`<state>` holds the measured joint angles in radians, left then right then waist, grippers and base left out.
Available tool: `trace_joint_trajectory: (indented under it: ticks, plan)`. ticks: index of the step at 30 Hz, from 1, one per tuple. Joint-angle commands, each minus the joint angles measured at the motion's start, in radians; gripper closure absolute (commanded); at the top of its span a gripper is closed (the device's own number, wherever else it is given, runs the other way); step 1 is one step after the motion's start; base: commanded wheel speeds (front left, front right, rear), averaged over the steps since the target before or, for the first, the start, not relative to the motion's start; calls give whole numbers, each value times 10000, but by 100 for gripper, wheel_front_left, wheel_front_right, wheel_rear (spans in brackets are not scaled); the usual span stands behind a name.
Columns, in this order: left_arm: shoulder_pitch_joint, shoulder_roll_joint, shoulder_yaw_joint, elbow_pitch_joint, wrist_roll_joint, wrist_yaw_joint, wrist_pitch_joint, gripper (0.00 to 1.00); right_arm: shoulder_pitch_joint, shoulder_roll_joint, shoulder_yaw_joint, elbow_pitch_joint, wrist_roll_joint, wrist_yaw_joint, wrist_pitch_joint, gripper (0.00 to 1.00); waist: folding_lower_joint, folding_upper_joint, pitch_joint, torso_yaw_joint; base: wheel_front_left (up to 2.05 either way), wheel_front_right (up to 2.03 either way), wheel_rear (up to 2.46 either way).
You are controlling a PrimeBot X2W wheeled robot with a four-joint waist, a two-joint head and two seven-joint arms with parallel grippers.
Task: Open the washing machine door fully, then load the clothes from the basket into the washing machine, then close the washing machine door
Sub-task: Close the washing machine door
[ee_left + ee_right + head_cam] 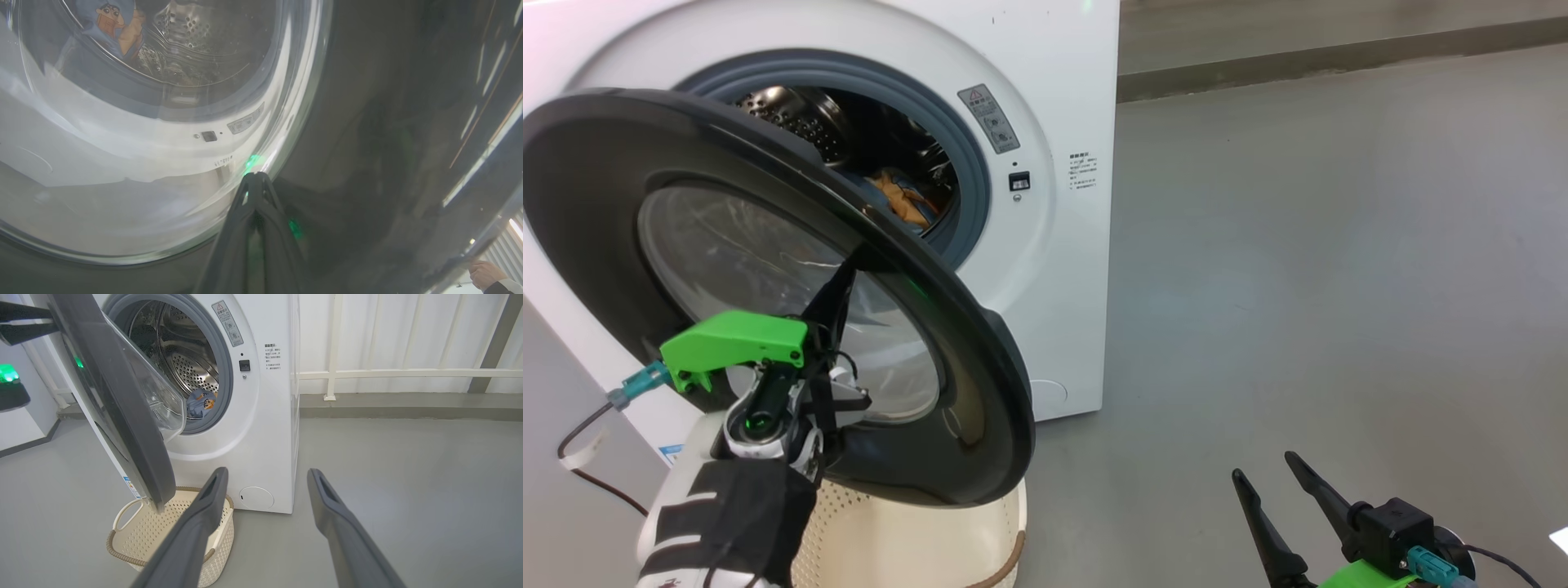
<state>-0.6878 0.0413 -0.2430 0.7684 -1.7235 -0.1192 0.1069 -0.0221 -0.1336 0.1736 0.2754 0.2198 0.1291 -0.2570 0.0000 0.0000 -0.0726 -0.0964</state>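
Door half-swung, garment in the drum, left arm at the door.

The large round black-rimmed glass washing machine door [735, 253] stands partly open before the big white front-loading washing machine [1054, 245], hinged at its left. The left gripper [848, 273], fingers pinched together on nothing, sets its tips on the door's outer face, apparently touching; the machine lies straight ahead beyond, so this nearer arm would push toward it. The right gripper [1264, 465] gapes wide and empty, well right of the machine. One piece of light blue cartoon-printed clothes [903, 196] lies in the drum; one cream perforated plastic basket [163, 522] sits at the machine's foot.
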Motion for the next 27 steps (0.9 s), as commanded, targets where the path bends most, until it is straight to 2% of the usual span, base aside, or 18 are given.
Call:
trace_joint_trajectory:
  ticks: [1,6,14,23,24,25,26,27]
  plan:
    - [-790,89,6,-419,-117,-113,-22,100,-335,-94,203,-215,-18,16,-48,0,0,0,18,-26,0,0,0]
    - [-816,89,-340,-489,-151,-114,-100,100,-369,-93,178,-204,-26,16,-48,0,0,0,59,-30,0,0,0]
    - [-564,378,-819,-771,898,-114,-292,100,-259,-59,14,-250,-63,16,-48,0,0,0,91,171,0,0,0]
    - [468,1244,-1499,-1564,2315,-114,-933,100,-82,-74,-250,-366,-55,16,-48,0,0,0,56,525,0,0,0]
    - [604,1405,-1618,-1622,2616,-114,-1153,90,-62,-71,-277,-382,-56,16,-48,0,0,0,53,553,0,0,0]
    - [879,1667,-1855,-1721,3212,-114,-1630,55,-18,-52,-342,-409,-64,16,-48,0,0,0,52,622,0,0,0]
    - [1019,1760,-1925,-1766,3426,-114,-1841,44,8,-35,-369,-419,-70,16,-48,0,0,0,48,654,0,0,0]
    - [1144,1892,-2036,-1815,3718,-104,-2058,27,34,-19,-385,-427,-76,16,-48,0,0,0,49,681,0,0,0]
